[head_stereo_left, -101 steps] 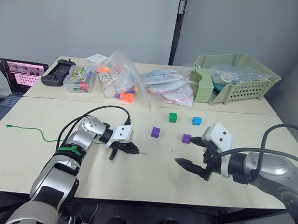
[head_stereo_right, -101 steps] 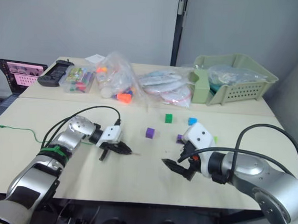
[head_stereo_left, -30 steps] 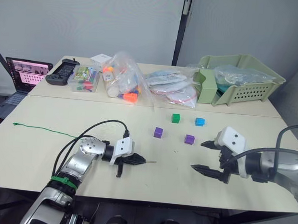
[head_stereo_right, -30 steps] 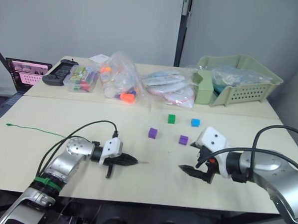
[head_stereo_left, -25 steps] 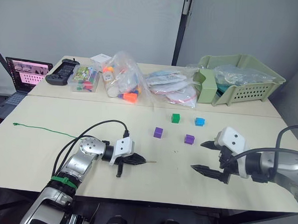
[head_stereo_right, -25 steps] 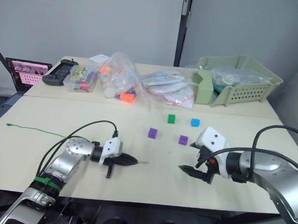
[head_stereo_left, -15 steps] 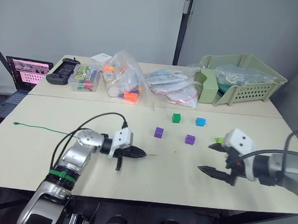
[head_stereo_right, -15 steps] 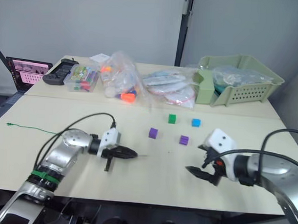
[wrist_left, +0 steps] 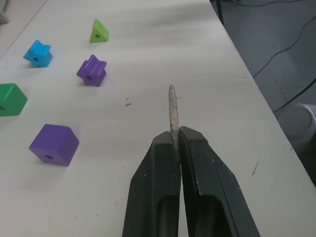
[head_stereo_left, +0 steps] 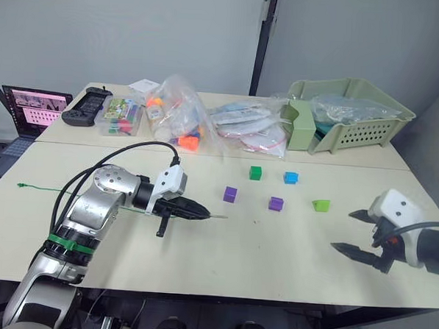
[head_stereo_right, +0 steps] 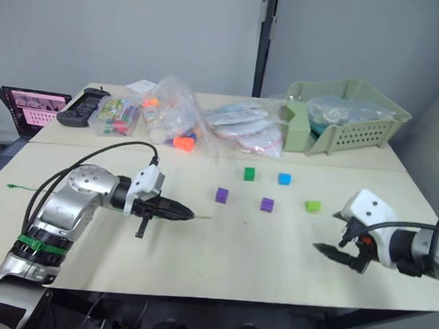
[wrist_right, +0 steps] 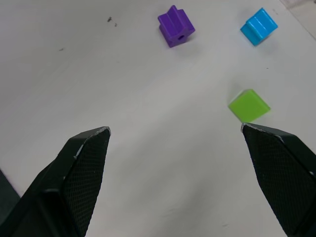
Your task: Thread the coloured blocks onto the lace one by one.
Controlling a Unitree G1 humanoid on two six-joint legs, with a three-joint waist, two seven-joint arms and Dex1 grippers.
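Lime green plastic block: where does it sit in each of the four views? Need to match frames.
Left eye view: lime green plastic block on the table, to the robot's right of the purple star-shaped block.
Right eye view: same spot.
Left wrist view: beyond the purple one.
Right wrist view: ahead of the open right gripper, at.
Shared landmark: the purple star-shaped block.

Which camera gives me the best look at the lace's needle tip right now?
The left wrist view: the lace tip sticks out from the shut left end effector, seen close up against the table. Both eye views show it as a thin sliver pointing to the robot's right.
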